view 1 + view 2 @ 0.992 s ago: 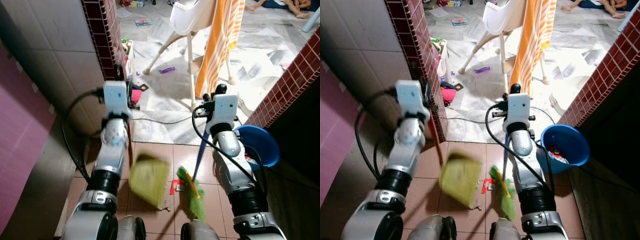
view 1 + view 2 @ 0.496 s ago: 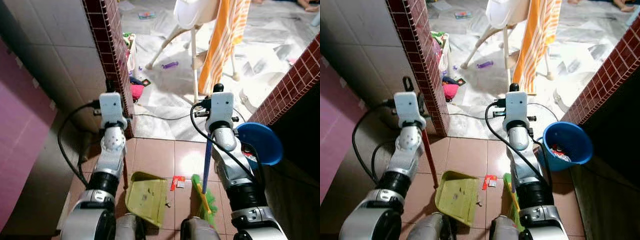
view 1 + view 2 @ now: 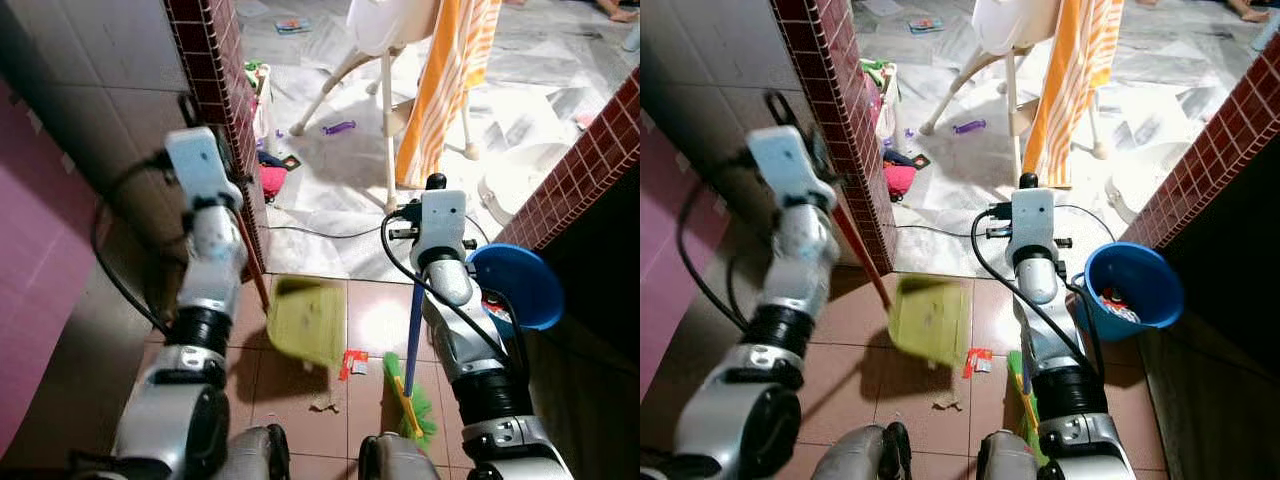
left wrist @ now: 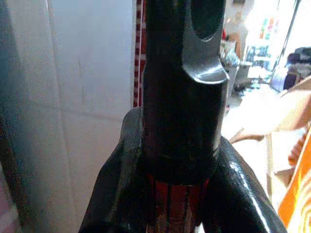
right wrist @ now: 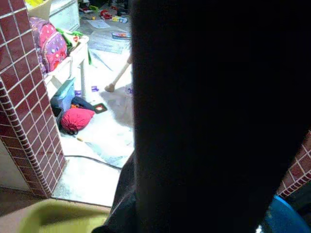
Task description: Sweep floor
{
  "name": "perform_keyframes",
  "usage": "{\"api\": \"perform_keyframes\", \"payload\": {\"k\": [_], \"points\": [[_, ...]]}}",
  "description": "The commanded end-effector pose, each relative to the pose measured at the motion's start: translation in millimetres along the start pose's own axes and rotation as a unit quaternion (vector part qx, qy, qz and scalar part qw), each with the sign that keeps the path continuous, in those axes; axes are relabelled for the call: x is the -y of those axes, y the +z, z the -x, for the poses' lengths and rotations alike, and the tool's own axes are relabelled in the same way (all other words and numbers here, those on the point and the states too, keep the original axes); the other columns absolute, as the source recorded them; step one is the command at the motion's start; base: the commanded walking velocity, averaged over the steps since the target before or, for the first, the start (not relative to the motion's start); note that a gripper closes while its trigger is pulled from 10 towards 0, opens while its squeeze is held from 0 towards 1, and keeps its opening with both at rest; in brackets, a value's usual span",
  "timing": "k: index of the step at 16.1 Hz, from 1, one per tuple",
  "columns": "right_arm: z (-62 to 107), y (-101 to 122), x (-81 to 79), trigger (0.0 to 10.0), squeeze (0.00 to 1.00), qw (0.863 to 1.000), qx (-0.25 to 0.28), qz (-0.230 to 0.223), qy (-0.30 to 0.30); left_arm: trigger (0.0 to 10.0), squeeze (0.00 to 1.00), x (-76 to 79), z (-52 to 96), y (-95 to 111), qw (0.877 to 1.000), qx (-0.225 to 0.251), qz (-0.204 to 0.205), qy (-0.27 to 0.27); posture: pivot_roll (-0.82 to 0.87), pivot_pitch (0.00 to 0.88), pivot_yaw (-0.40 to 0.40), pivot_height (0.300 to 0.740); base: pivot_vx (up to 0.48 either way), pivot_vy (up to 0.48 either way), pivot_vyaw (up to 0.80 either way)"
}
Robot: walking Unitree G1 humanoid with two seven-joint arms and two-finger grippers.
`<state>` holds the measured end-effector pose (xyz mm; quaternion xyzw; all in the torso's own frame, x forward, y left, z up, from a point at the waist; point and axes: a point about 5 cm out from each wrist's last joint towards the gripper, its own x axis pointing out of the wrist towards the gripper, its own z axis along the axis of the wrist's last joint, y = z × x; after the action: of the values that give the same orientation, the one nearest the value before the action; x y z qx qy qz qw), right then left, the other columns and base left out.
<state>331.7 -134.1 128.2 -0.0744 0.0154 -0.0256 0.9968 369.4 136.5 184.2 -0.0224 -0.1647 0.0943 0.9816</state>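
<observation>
My left gripper [image 4: 180, 165] is shut on the black top of the dustpan's red handle [image 3: 862, 255]. The yellow-green dustpan [image 3: 308, 320] hangs blurred above the brown floor tiles, tilted. My right gripper [image 3: 434, 186] is shut on the broom's blue handle [image 3: 414, 320]. The green bristles [image 3: 411, 401] rest on the floor by my right leg. A red-and-white wrapper [image 3: 353, 362] and a brown scrap [image 3: 322, 404] lie on the tiles between dustpan and broom.
A dark red brick wall corner [image 3: 215, 90] stands at my left, another brick wall [image 3: 590, 150] at my right. A blue bucket [image 3: 1135, 290] with rubbish sits beside my right arm. Ahead are a white high chair [image 3: 385, 60], an orange striped towel [image 3: 450, 80] and a floor cable [image 3: 310, 235].
The dustpan lay flat on the tiles half a second ago and is now lifted and swung forward. My left arm has risen towards the wall. The broom has barely shifted.
</observation>
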Motion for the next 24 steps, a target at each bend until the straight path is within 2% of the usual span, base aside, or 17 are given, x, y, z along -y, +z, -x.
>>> {"api": "perform_keyframes", "payload": {"k": [1,4,5,6,7,10,11,12,13,15,16,18,19,22,24], "points": [[-2.1,-0.5,3.7,10.0,0.00,1.000,-0.005,0.003,-0.007,10.0,0.00,-4.1,-4.0,8.4,1.000,0.026,-0.014,-0.002,-0.10,0.108,0.007,0.740,0.000,0.000,0.00],[-2.8,-0.1,2.7,10.0,0.00,1.000,-0.004,0.002,-0.004,10.0,0.00,-12.9,3.9,-14.2,0.999,-0.016,-0.048,-0.010,-0.10,0.100,0.003,0.740,0.000,0.000,0.00],[-3.0,-0.7,2.5,10.0,0.00,1.000,-0.003,-0.005,-0.002,10.0,0.00,-14.0,10.4,-28.6,0.997,-0.044,-0.065,-0.020,-0.11,0.093,0.002,0.740,0.000,0.000,0.00],[-3.2,3.5,-1.2,10.0,0.00,0.999,0.014,-0.049,0.011,10.0,0.00,-16.7,18.1,-41.8,0.995,-0.069,-0.069,-0.022,-0.11,0.092,0.002,0.740,0.000,0.000,0.00],[-3.3,10.2,-4.2,10.0,0.00,0.997,0.037,-0.067,0.022,10.0,0.00,-20.8,26.2,-54.4,0.993,-0.094,-0.071,-0.013,-0.11,0.093,0.005,0.740,0.000,0.000,0.00],[-5.0,11.5,-5.1,10.0,0.00,0.996,0.040,-0.079,0.005,10.0,0.00,-28.3,40.4,-75.9,0.987,-0.144,-0.075,0.017,-0.12,0.094,0.008,0.740,0.000,0.000,0.00],[-5.8,13.5,-6.6,10.0,0.00,0.995,0.044,-0.089,0.000,10.0,0.00,-28.5,48.2,-86.3,0.982,-0.176,-0.067,0.029,-0.12,0.093,0.009,0.740,0.000,0.000,0.00],[-6.7,15.1,-8.8,10.0,0.00,0.995,0.048,-0.091,0.003,10.0,0.00,-24.6,51.4,-90.3,0.981,-0.185,-0.061,0.022,-0.12,0.090,0.009,0.740,0.000,0.000,0.00],[-7.6,16.6,-10.9,10.0,0.00,0.994,0.049,-0.097,0.007,10.0,0.00,-21.9,50.7,-88.2,0.983,-0.172,-0.054,0.018,-0.12,0.090,0.009,0.740,0.000,0.000,0.00],[-10.0,19.3,-15.6,10.0,0.00,0.990,0.046,-0.130,0.016,10.0,0.00,-17.8,52.3,-93.5,0.979,-0.201,-0.027,0.023,-0.12,0.086,0.008,0.740,0.000,0.000,0.00],[-13.7,23.9,-18.9,10.0,0.00,0.978,0.029,-0.204,0.017,10.0,0.00,-13.3,56.1,-98.7,0.974,-0.225,-0.009,0.018,-0.13,0.081,0.010,0.740,0.000,0.000,0.00],[-17.4,32.3,-21.7,10.0,0.00,0.963,0.020,-0.269,0.028,10.0,0.00,-12.5,57.1,-100.2,0.973,-0.230,-0.007,0.017,-0.13,0.074,0.011,0.740,0.000,0.000,0.00],[-22.0,45.7,-22.0,10.0,0.00,0.948,0.025,-0.314,0.037,10.0,0.00,-14.8,58.3,-102.9,0.970,-0.243,0.003,0.026,-0.13,0.069,0.009,0.740,0.000,0.000,0.00],[-27.4,63.5,-20.6,10.0,0.00,0.941,0.040,-0.333,0.051,10.0,0.00,-13.8,58.7,-104.5,0.967,-0.252,0.019,0.021,-0.14,0.062,0.004,0.740,0.000,0.000,0.00],[-30.5,83.0,-19.7,10.0,0.00,0.942,0.071,-0.316,0.083,10.0,0.00,-13.4,58.2,-104.6,0.966,-0.255,0.032,0.019,-0.14,0.058,-0.001,0.740,0.000,0.000,0.00]]}}
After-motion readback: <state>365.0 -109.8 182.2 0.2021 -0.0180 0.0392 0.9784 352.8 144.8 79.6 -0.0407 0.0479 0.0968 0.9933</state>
